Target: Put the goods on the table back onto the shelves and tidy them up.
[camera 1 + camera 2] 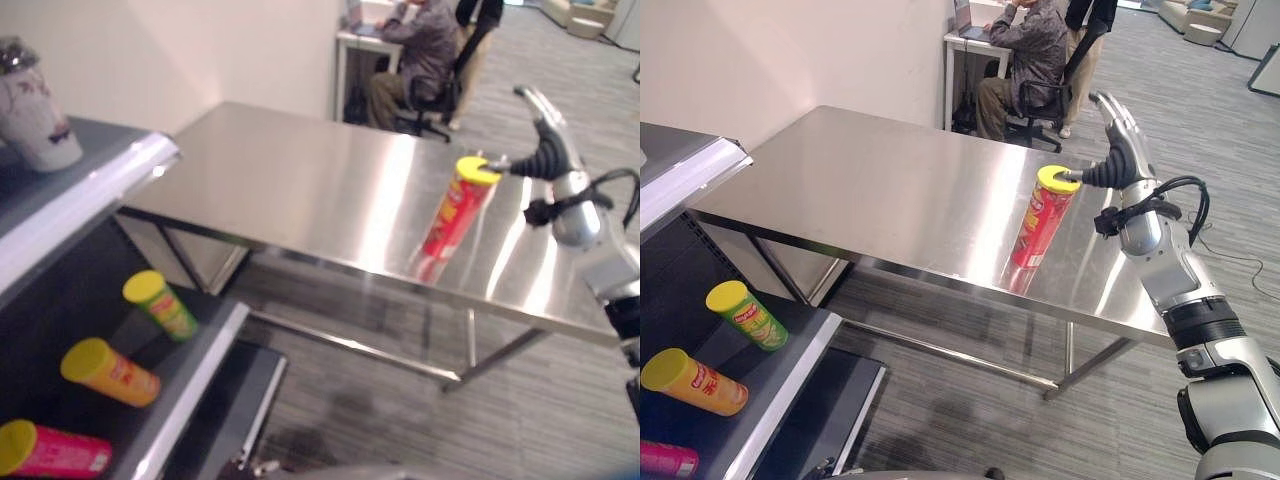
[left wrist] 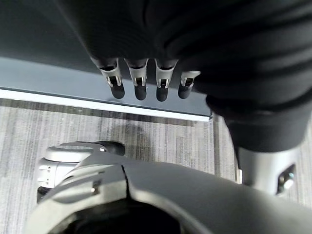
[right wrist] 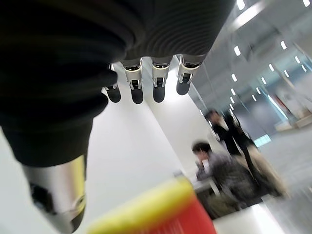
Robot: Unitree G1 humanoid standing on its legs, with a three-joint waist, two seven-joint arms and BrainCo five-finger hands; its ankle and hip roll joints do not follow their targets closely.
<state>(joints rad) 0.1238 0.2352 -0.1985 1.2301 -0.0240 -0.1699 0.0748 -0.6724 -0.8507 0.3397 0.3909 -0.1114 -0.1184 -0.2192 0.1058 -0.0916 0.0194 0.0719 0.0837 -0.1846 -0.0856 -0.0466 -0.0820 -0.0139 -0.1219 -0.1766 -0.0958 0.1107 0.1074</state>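
A red can with a yellow lid (image 1: 1042, 225) stands near the right front edge of the steel table (image 1: 890, 190). My right hand (image 1: 1124, 150) is just right of the can's top. Its fingers are straight and point up, and the thumb reaches to the lid's rim. In the right wrist view the yellow lid (image 3: 146, 209) lies below the straight fingers (image 3: 157, 87). My left hand (image 2: 141, 83) hangs low with straight fingers, holding nothing, over grey carpet beside a pale edge.
The shelf (image 1: 790, 370) at the left holds a green can (image 1: 748, 313), an orange can (image 1: 692, 381) and a pink can (image 1: 55, 450). A white cup (image 1: 35, 110) stands on its top board. Two people (image 1: 1035, 60) are at a desk beyond the table.
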